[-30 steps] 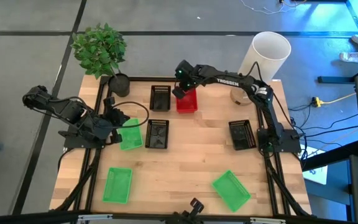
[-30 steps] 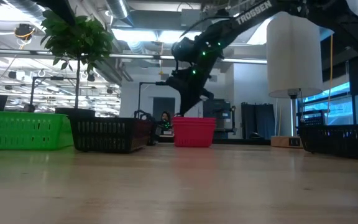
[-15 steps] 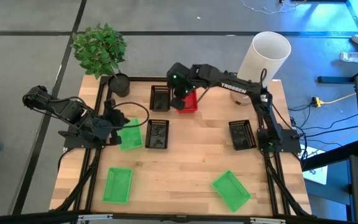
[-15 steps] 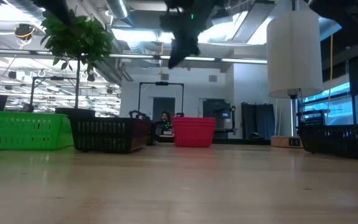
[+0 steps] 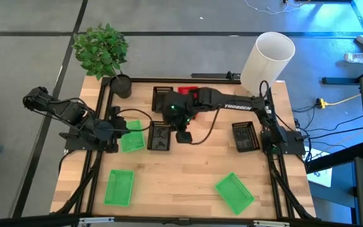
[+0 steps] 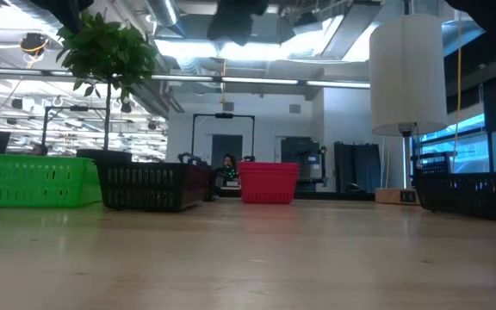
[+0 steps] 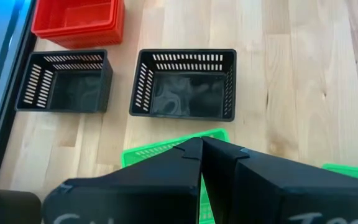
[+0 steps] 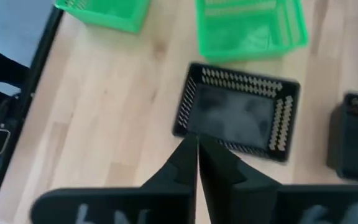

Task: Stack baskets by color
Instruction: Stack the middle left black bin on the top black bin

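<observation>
The red baskets [image 5: 188, 91] sit nested in a stack at the far middle, partly under my right arm, and show in the low view too [image 6: 269, 182]. Black baskets stand at the far middle [image 5: 162, 99], the centre [image 5: 159, 136] and the right [image 5: 245, 137]. Green baskets lie at the left [image 5: 132, 137], near left [image 5: 119, 187] and near right [image 5: 234, 193]. My right gripper [image 5: 183, 135] hangs shut and empty, high beside the centre black basket [image 8: 238, 118]. My left gripper [image 7: 201, 142] is shut above the left green basket [image 7: 166, 152].
A potted plant [image 5: 103, 53] stands at the far left corner and a tall white lampshade [image 5: 266, 57] at the far right corner. A cable loops over the table between the arms. Bare wood lies in the near middle.
My right gripper has left the red stack, risen, and swung toward the table's near edge and slightly left, rolling as it went, until it hangs beside the centre black basket. The red stack stays where it was. My left gripper has turned a little in place.
</observation>
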Motion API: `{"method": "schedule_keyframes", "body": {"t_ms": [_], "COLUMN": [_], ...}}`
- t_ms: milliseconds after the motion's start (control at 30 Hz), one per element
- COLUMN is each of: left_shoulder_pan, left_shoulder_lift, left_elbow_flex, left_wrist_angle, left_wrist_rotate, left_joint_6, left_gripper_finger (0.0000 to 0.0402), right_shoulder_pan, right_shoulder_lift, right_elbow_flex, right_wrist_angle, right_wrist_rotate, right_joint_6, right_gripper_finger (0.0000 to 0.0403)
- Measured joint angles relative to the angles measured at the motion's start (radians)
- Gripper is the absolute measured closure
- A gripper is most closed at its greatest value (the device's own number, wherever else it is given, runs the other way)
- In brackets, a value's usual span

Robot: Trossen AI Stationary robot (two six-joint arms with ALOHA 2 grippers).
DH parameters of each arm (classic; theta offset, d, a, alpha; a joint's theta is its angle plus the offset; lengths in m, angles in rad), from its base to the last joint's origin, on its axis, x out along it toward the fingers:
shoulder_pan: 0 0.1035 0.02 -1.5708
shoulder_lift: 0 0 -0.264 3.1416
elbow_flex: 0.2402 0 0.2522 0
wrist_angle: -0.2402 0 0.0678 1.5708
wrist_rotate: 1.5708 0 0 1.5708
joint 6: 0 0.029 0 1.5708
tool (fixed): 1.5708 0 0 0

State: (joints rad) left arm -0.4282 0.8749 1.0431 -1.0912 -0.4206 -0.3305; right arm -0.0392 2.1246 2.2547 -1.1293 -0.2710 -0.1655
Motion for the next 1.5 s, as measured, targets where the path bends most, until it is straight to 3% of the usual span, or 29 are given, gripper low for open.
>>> {"method": "schedule_keyframes", "body": {"t_ms": [133, 333, 500, 833, 1267, 1500], "left_shoulder_pan": [0.0, 0.0, 0.0, 0.0, 0.0, 0.0], "left_shoulder_lift": [0.0, 0.0, 0.0, 0.0, 0.0, 0.0], "left_elbow_flex": [0.0, 0.0, 0.0, 0.0, 0.0, 0.0], "left_wrist_angle": [0.0, 0.0, 0.0, 0.0, -0.001, -0.001], "left_wrist_rotate": [0.0, 0.0, 0.0, 0.0, 0.0, 0.0], "left_joint_6": [0.0, 0.0, -0.001, -0.002, 0.0, 0.0], "left_gripper_finger": [0.0401, 0.0401, 0.0401, 0.0401, 0.0401, 0.0401], "right_shoulder_pan": [0.023, 0.051, 0.067, 0.126, 0.174, 0.174], "right_shoulder_lift": [0.0, 0.0, 0.0, 0.009, 0.009, 0.009], "right_elbow_flex": [0.0, 0.0, -0.003, -0.182, -0.527, -0.607], "right_wrist_angle": [0.008, 0.003, 0.002, 0.123, 0.618, 0.728], "right_wrist_rotate": [0.009, 0.133, 0.136, 0.138, 0.2, 0.202], "right_joint_6": [0.004, 0.001, -0.003, -0.031, -0.108, -0.109], "right_gripper_finger": [0.0363, 0.0302, 0.0269, 0.0266, 0.0266, 0.0266]}}
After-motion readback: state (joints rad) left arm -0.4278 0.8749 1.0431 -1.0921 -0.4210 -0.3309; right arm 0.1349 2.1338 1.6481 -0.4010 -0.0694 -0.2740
